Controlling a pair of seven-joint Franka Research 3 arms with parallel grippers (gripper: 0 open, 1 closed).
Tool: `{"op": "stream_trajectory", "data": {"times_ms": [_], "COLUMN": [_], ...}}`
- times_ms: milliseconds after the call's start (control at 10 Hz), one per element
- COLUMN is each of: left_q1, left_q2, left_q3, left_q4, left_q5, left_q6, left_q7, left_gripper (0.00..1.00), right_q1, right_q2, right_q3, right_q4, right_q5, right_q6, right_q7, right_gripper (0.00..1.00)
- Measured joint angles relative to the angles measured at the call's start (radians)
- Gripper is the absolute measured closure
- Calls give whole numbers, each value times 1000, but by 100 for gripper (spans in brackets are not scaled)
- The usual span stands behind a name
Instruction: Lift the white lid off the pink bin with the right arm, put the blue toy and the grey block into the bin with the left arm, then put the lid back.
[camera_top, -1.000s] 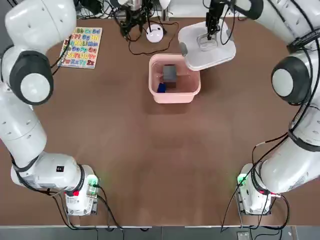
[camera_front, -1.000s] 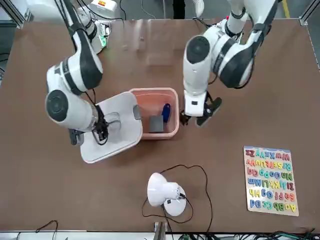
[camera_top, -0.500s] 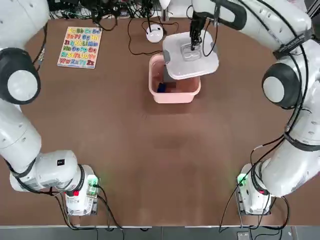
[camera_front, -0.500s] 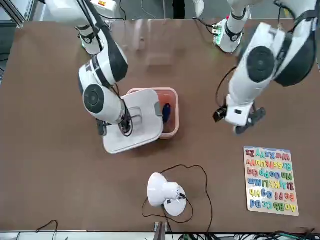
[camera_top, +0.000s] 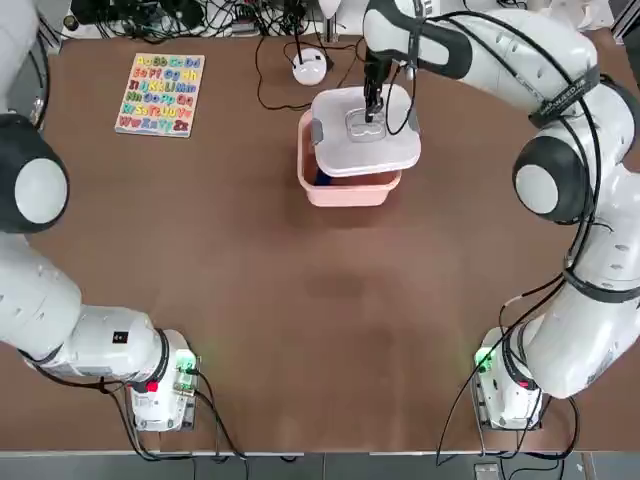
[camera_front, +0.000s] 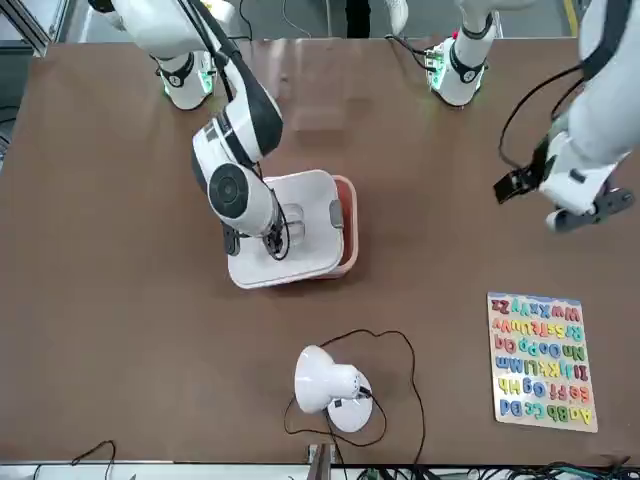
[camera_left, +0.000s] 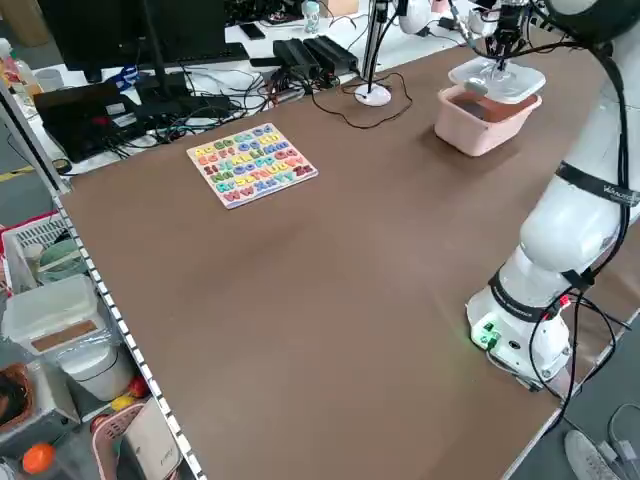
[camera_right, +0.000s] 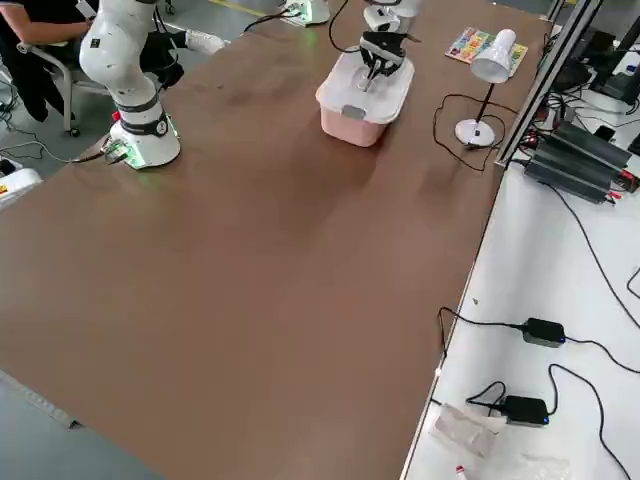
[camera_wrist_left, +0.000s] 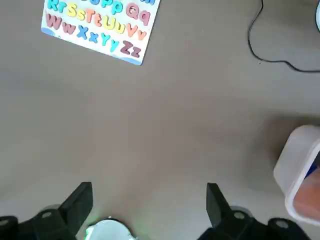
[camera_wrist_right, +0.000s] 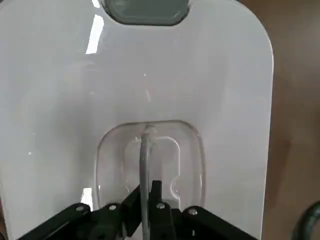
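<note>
The white lid (camera_top: 392, 150) hangs over the pink bin (camera_top: 350, 190) and covers most of it, set a little to the right. I cannot tell whether it rests on the rim. My right gripper (camera_top: 371, 113) is shut on the lid's clear handle (camera_wrist_right: 150, 145). A sliver of the blue toy (camera_top: 321, 178) shows inside the bin's left wall. The grey block is hidden under the lid. My left gripper (camera_front: 565, 195) is open and empty, off to the bin's left above bare table, and its wrist view shows its fingers (camera_wrist_left: 80, 200) wide apart.
An alphabet puzzle board (camera_top: 160, 93) lies at the far left. A small round white device (camera_top: 309, 68) with a cable sits just behind the bin. Cables crowd the table's far edge.
The right gripper has carried the lid leftward from beside the bin to over it. The left arm has drawn away from the bin toward its own side.
</note>
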Motion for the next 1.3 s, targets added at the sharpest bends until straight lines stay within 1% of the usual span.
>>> {"op": "stream_trajectory", "data": {"times_ms": [100, 300, 500, 600, 800, 1000, 1200, 1300], "left_q1": [9, 15, -27, -39, -61, -85, -89, -87], "left_q2": [-16, -23, -47, -64, -96, -116, -106, -87], "left_q3": [26, 41, 110, 132, 137, 137, 137, 138], "left_q4": [-11, -16, -16, -16, -17, -43, -89, -96], "left_q5": [-19, -26, -26, -26, -26, -26, -26, -26], "left_q6": [-1, -1, -1, -1, -2, 3, 45, 65], "left_q7": [64, 178, 285, 305, 312, 312, 312, 312], "left_gripper": [0, 0, 0, 0, 0, 0, 0, 0], "right_q1": [13, 50, 64, 64, 62, 57, 56, 57], "right_q2": [4, 26, 56, 59, 59, 60, 60, 61], "right_q3": [0, 0, -3, -5, -9, -11, -11, -11], "right_q4": [-2, -15, -19, -18, -16, -16, -16, -13], "right_q5": [0, 0, -1, -1, -1, 0, 0, 0], "right_q6": [0, 30, 69, 73, 89, 100, 114, 137], "right_q7": [16, 54, 72, 76, 116, 146, 170, 194], "right_gripper": [92, 92, 92, 93, 93, 93, 93, 93]}}
